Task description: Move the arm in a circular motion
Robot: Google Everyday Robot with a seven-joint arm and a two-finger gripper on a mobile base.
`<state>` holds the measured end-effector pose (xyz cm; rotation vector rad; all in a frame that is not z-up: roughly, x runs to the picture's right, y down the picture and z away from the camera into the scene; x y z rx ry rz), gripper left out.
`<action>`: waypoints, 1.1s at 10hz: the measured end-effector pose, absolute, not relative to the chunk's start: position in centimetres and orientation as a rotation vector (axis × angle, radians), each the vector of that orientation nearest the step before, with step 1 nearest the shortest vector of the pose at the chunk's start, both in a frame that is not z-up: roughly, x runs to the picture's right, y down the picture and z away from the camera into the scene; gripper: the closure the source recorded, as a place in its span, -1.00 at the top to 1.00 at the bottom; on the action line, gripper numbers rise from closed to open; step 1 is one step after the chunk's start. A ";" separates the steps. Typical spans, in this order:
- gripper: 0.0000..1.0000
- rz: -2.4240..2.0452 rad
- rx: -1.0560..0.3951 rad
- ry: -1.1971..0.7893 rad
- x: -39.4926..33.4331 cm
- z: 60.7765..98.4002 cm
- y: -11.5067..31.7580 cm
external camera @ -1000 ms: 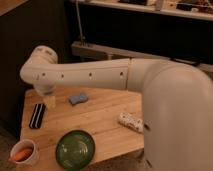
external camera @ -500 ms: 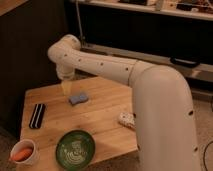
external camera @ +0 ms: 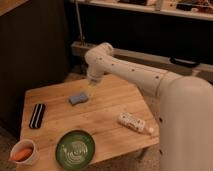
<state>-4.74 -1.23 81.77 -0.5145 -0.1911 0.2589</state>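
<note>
The arm (external camera: 135,75) is a thick white tube with small dark dots. It reaches from the big rounded segment at the right (external camera: 185,125) up and left to a rounded joint (external camera: 100,55) over the far side of the wooden table (external camera: 105,117). The gripper (external camera: 93,86) hangs straight down from that joint. It is above the table's back part, just up and right of a blue sponge (external camera: 78,98), and holds nothing that I can see.
On the table lie a black flat object (external camera: 37,115) at the left, a green plate (external camera: 75,148) at the front, a white cup with an orange item (external camera: 22,152) at the front left, and a white bottle (external camera: 132,121) at the right. Dark shelving stands behind.
The joint and gripper have swung from the table's left side to the right and towards the back, now past the blue sponge. The objects on the table have not moved.
</note>
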 end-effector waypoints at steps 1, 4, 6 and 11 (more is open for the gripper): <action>0.60 0.299 -0.514 -0.187 -2.7 81.9 -0.4; 0.60 0.435 -0.493 -0.178 3.9 80.0 3.1; 0.60 0.498 -0.485 -0.172 7.4 76.9 6.9; 0.60 0.371 -0.472 -0.166 4.2 66.5 14.4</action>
